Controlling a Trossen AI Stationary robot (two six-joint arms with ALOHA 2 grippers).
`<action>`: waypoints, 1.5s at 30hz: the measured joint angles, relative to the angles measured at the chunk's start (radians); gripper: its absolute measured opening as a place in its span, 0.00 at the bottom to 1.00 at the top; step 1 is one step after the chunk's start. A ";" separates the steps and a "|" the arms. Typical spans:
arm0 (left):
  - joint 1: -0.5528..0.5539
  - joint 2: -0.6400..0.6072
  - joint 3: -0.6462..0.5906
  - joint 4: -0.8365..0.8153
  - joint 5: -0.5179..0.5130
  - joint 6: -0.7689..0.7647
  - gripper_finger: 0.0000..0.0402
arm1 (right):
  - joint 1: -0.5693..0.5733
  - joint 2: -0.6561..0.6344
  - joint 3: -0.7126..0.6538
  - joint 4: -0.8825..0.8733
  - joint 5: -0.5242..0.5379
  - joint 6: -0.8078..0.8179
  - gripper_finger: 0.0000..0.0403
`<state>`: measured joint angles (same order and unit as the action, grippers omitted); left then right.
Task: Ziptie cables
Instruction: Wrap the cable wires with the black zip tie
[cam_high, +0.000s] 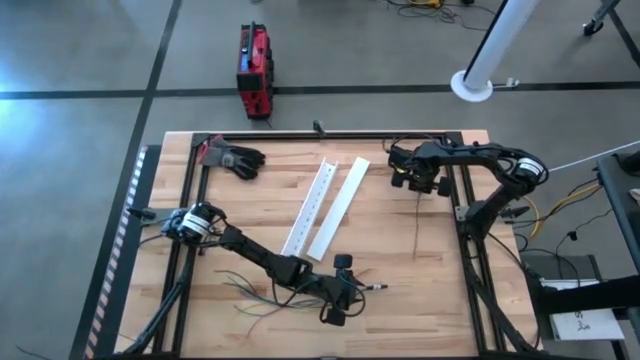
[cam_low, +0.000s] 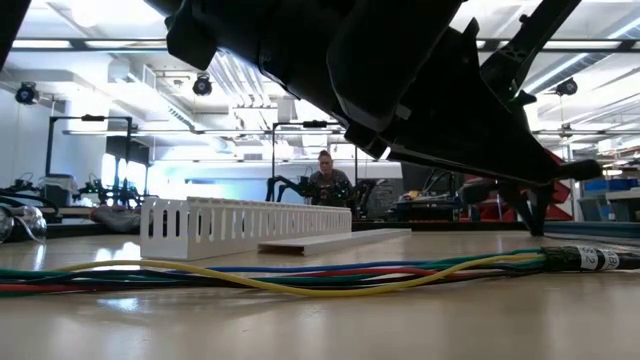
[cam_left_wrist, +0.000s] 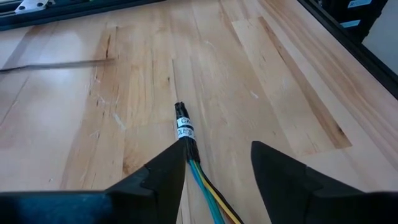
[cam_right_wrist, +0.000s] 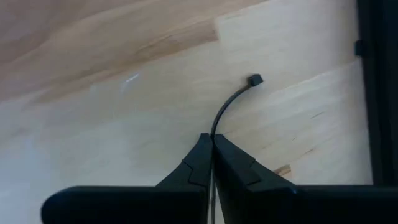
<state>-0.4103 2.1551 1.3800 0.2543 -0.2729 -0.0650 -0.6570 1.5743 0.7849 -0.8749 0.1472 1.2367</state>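
A robotics lab — other robot arms (cam_low: 290, 188) on benches, ceiling strip lights (cam_low: 80, 44), a seated person (cam_low: 327, 178).

Both arms are dark, nearly black, built of jointed segments with rounded housings at the joints. The left arm (cam_high: 250, 255), at lower left of the high view, has a pale, silvery band at its base joint. Its end effector (cam_high: 340, 288) carries two broad, wedge-shaped black fingers (cam_left_wrist: 158, 180) with matte, angular faces. The right arm (cam_high: 490, 165), at upper right, is bulkier at the elbow. Its end effector (cam_right_wrist: 213, 163) has the same black tapered fingers (cam_right_wrist: 239, 171), smooth and unmarked. No screws or lettering are legible.
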 joint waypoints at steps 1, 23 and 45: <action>0.000 0.000 0.000 0.000 0.000 0.000 0.43 | 0.004 -0.006 0.000 0.001 -0.006 -0.011 0.00; 0.000 0.000 0.000 0.000 0.000 0.000 0.40 | 0.469 -0.415 0.001 0.243 0.061 -0.478 0.00; -0.001 -0.016 0.000 -0.126 0.031 -0.072 0.34 | 1.189 -0.525 0.015 0.678 0.321 -1.114 0.00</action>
<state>-0.4114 2.1395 1.3796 0.1286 -0.2416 -0.1369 0.5321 1.0489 0.8001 -0.1964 0.4678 0.1227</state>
